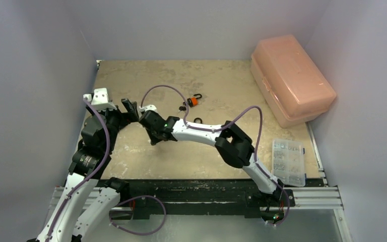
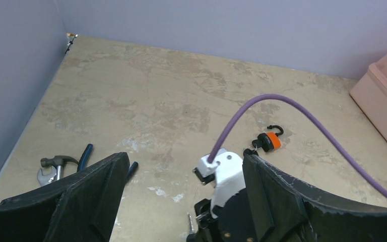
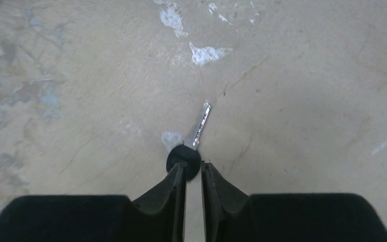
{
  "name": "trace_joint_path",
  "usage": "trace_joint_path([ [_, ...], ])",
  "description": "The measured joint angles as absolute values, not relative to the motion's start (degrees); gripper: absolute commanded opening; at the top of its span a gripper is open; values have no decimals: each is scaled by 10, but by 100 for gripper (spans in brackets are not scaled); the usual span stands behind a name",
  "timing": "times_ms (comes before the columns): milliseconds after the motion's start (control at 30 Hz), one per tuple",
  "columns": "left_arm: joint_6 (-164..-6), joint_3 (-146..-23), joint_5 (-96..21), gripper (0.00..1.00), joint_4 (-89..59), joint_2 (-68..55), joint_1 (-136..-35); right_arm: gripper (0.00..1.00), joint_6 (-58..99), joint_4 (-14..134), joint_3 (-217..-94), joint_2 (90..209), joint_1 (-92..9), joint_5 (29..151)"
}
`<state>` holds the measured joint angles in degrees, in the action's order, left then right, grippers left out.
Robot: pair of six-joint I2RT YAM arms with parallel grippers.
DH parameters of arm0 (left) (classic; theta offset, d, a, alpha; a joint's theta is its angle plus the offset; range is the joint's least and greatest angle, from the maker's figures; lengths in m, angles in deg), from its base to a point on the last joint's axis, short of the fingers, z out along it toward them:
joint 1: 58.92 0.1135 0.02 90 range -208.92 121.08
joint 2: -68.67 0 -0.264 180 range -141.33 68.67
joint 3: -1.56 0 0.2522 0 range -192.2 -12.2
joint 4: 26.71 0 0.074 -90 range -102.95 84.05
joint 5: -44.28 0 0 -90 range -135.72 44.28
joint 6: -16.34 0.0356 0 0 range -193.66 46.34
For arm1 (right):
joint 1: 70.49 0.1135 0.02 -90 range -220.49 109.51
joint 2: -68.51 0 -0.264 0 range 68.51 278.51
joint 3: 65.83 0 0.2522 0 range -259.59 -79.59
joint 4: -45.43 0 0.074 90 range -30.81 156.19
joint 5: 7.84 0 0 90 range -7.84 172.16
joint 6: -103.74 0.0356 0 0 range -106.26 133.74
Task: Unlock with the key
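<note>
A small key (image 3: 199, 126) with a black round head lies flat on the beige table (image 3: 307, 75), its silver blade pointing away from me. My right gripper (image 3: 193, 169) is nearly shut just over that head, which sticks out past the left fingertip, and a narrow gap shows behind the tips. In the left wrist view the key's blade (image 2: 190, 222) pokes out below the right wrist. The orange and black padlock (image 1: 193, 101) (image 2: 269, 141) lies farther back, apart from both grippers. My left gripper (image 2: 184, 166) hangs open and empty close to the left of the right gripper (image 1: 153, 141).
A pink lidded box (image 1: 292, 85) sits at the back right. Near the right front edge lies a clear parts organiser (image 1: 288, 161). A hammer (image 2: 55, 164) and blue-handled pliers (image 2: 85, 156) lie by the left wall. The right arm's purple cable (image 2: 282, 101) loops above the padlock.
</note>
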<state>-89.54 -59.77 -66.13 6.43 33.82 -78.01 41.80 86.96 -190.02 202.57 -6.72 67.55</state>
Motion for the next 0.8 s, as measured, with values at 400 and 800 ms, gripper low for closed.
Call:
trace_joint_path([
  [400,-891,-597,-608,89,46,335,-778,21,515,752,-1735,1866,-117,734],
  [800,-908,-615,-605,90,70,186,-777,68,524,745,-1593,1782,-138,733],
])
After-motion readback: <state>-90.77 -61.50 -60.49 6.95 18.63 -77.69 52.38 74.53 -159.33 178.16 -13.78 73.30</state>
